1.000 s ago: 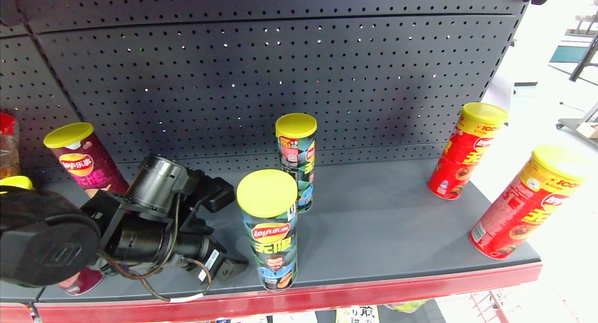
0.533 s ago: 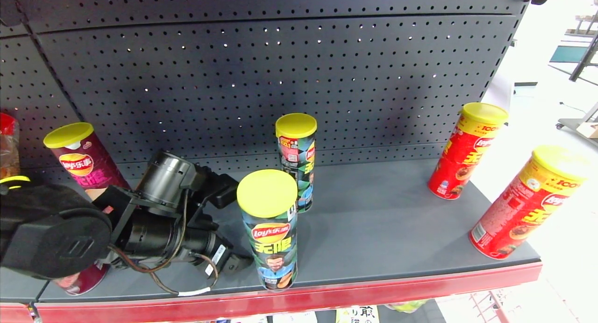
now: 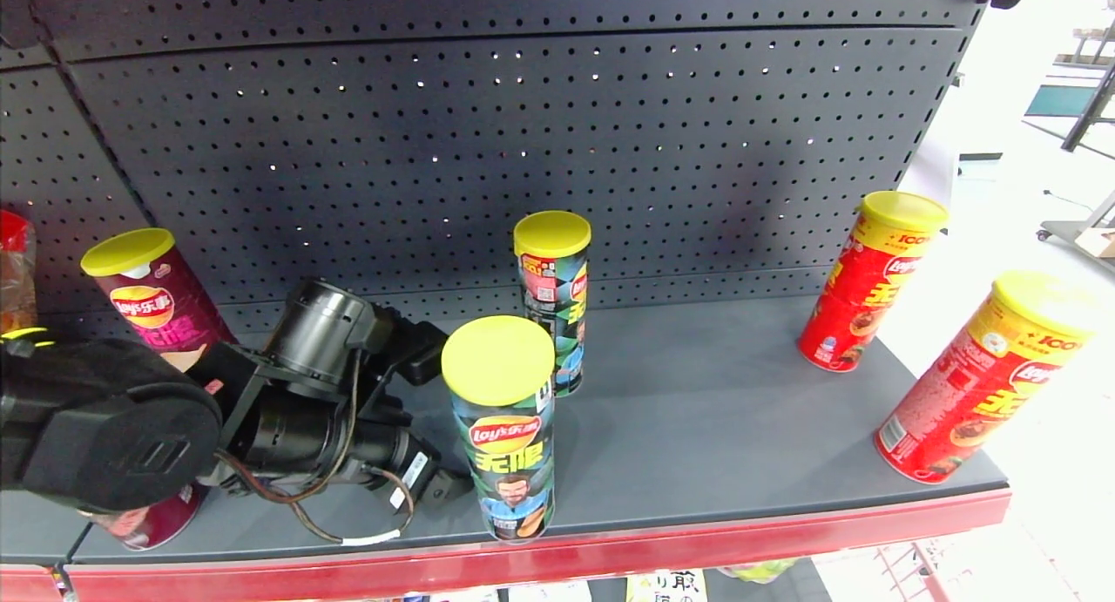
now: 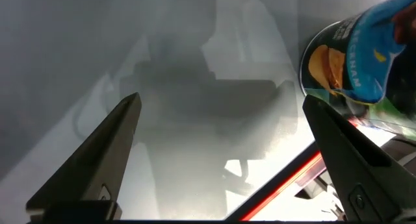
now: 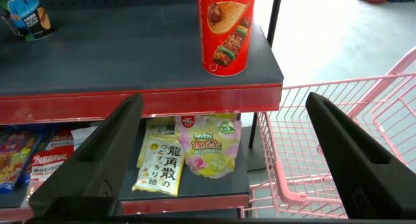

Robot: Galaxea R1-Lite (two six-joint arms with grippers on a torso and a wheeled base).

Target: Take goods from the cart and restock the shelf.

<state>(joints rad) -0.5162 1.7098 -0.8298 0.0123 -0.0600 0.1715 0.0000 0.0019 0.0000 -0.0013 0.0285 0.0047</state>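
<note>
A green-and-blue chips can (image 3: 505,428) with a yellow lid stands at the front of the dark shelf (image 3: 714,428); a second one (image 3: 553,301) stands behind it. My left gripper (image 3: 433,421) lies low over the shelf just left of the front can, apart from it. In the left wrist view the left gripper (image 4: 221,100) is open and holds nothing, with the can (image 4: 364,74) beside one finger. My right gripper (image 5: 224,99) is open and holds nothing, in front of the shelf's red edge, with the pink wire cart (image 5: 338,152) below it.
Two maroon cans (image 3: 157,301) (image 3: 148,524) stand by my left arm. Two red cans (image 3: 867,280) (image 3: 980,380) stand at the shelf's right end; one red can (image 5: 225,29) is in the right wrist view. Snack bags (image 5: 208,146) lie on the lower shelf. A pegboard wall (image 3: 523,149) closes the back.
My left arm has slid a little to the right along the shelf, bringing its gripper closer to the front green-and-blue can. The cans have not moved.
</note>
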